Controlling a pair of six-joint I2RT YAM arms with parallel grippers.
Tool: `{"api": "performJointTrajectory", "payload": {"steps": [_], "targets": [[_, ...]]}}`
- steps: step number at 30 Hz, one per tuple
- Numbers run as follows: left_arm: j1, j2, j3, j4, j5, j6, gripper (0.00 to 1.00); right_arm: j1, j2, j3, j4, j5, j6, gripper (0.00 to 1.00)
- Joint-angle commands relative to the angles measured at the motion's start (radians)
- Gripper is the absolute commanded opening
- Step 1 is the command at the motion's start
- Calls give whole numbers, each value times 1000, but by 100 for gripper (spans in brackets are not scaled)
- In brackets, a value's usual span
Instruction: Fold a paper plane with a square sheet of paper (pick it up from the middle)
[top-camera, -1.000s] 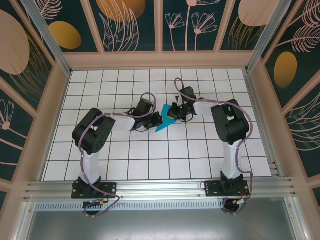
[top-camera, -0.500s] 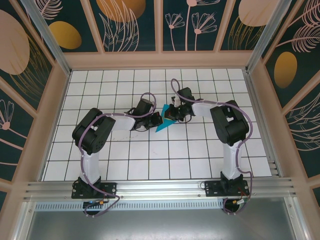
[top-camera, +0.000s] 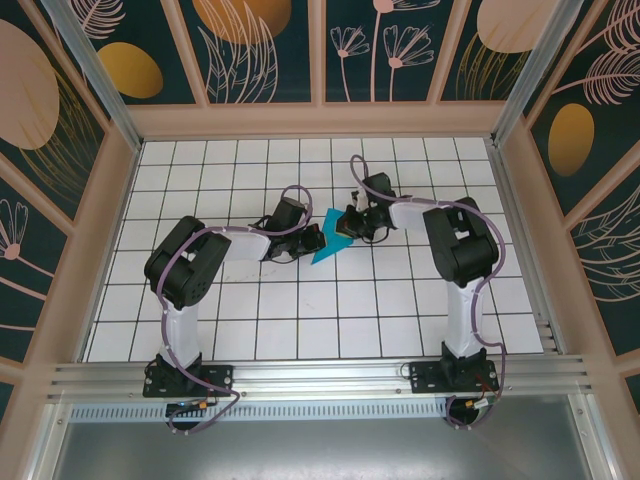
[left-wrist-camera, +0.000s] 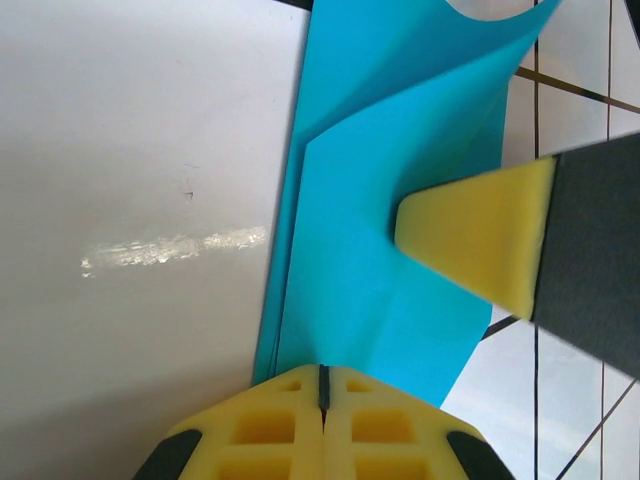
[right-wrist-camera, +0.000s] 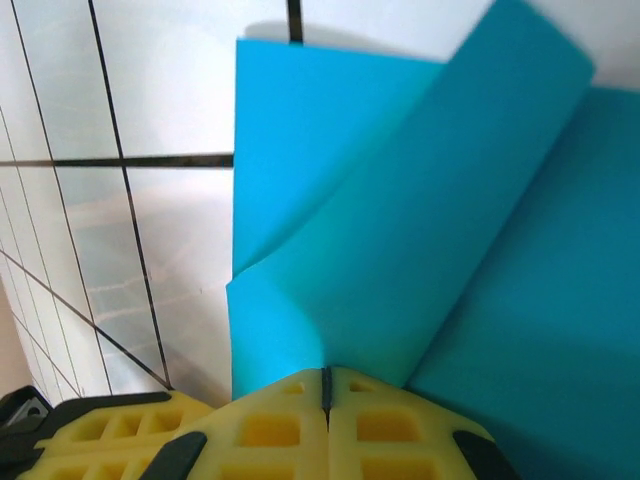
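Left wrist: left end effector (left-wrist-camera: 322, 375), right end effector (left-wrist-camera: 415, 225) both closed, tips touching sheet (left-wrist-camera: 370, 140).

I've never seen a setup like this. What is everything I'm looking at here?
sheet of paper: one, teal-blue, partly folded with a flap lifted, mid-table between the claws
table: one, white with a black grid, under everything
walls: three sides, dark teal with orange and pink plant patterns, around the table
rail: one, silver metal, near edge, under the arm bases
left arm: one, white and black, purple cable, left side
right arm: one, same colours, right side
left claw: one, yellow pads, shut, tips at the paper's edge
right claw: one, yellow pads, shut, tip against the paper
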Motion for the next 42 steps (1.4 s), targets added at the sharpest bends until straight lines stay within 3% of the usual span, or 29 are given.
{"api": "performJointTrajectory", "payload": {"steps": [1,8,14,23,34,37,42], "targets": [[1,32,-44,-143,-16,25,0,-71,55,30,8,121,-12,1],[1,35,-44,-136,-9,26,0,-93,5,49,65,85,-16,1],[2,36,-42,-137,-13,25,0,-27,-72,-18,107,-12,-55,2],[1,38,-41,-143,-17,24,0,9,26,21,50,-33,-86,2],[2,40,-44,-145,1,23,0,-151,146,198,-45,109,-126,1],[2,40,-44,-146,1,25,0,-188,158,260,-63,91,-126,1],[2,40,-38,-147,1,25,0,-173,53,275,-54,46,-149,2]]}}
